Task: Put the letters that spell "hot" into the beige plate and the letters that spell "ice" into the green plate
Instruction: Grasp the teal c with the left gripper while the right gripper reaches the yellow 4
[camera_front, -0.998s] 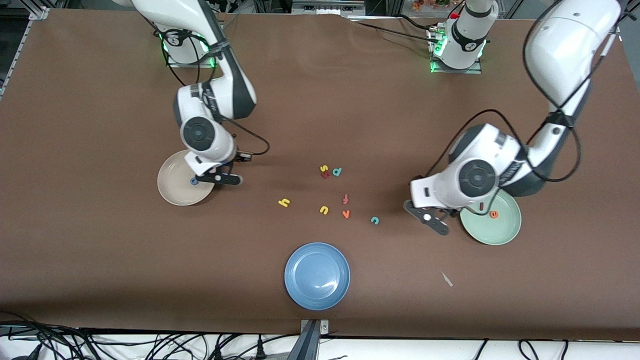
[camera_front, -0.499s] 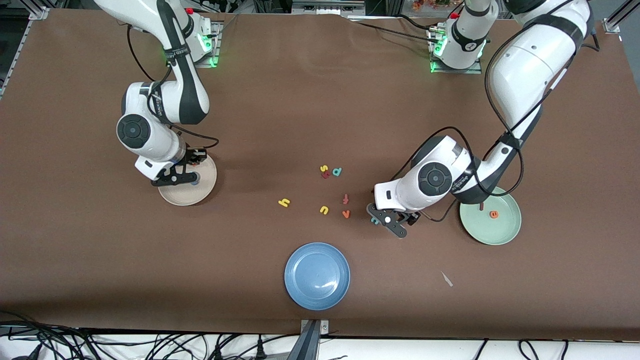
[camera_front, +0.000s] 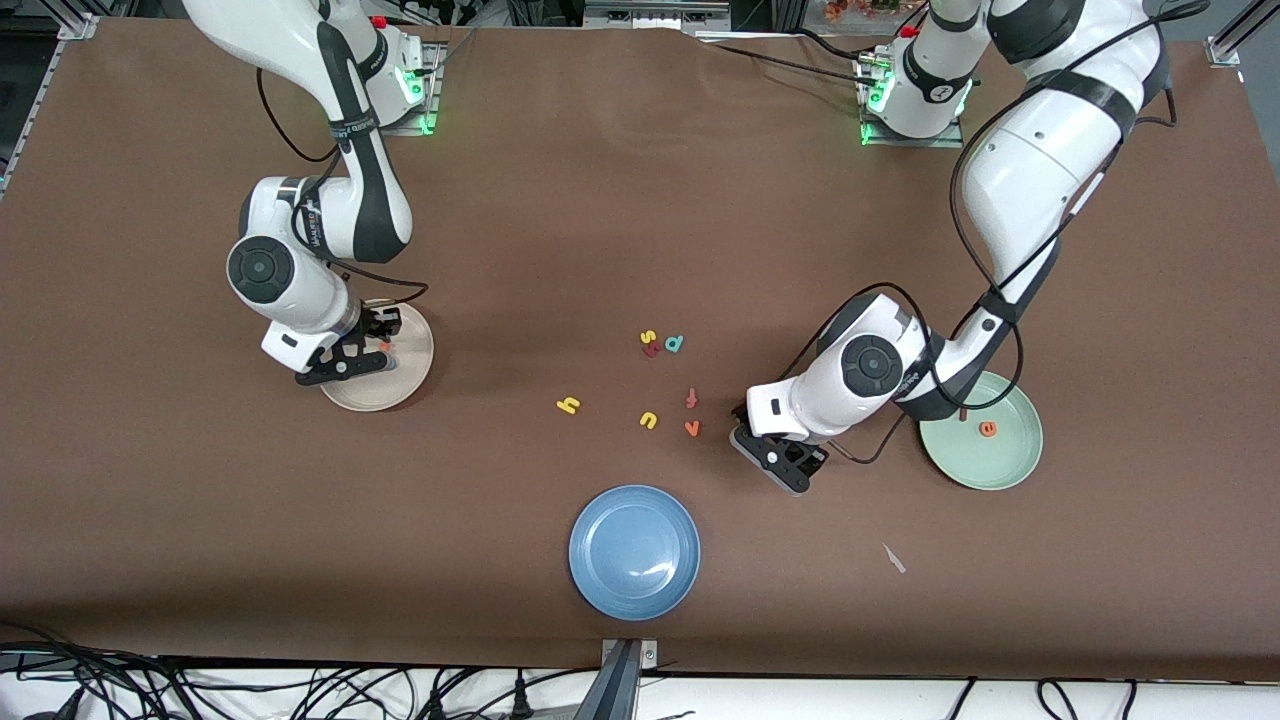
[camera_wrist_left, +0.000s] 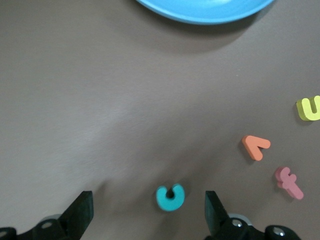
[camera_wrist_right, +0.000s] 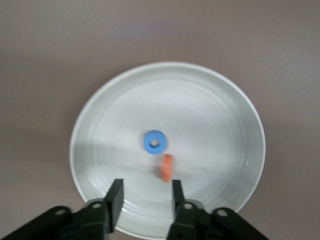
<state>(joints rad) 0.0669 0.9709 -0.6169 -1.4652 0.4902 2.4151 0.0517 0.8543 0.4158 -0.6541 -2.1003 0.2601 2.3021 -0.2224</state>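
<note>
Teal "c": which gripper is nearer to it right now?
Left. The left gripper hangs open right over the teal "c"; the right gripper is away over the beige plate.

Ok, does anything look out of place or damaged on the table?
One small pale scrap lies on the table, nearer the front camera than the green plate, and it is no letter. Three letters also crowd together mid-table. Nothing looks spilled or damaged.
</note>
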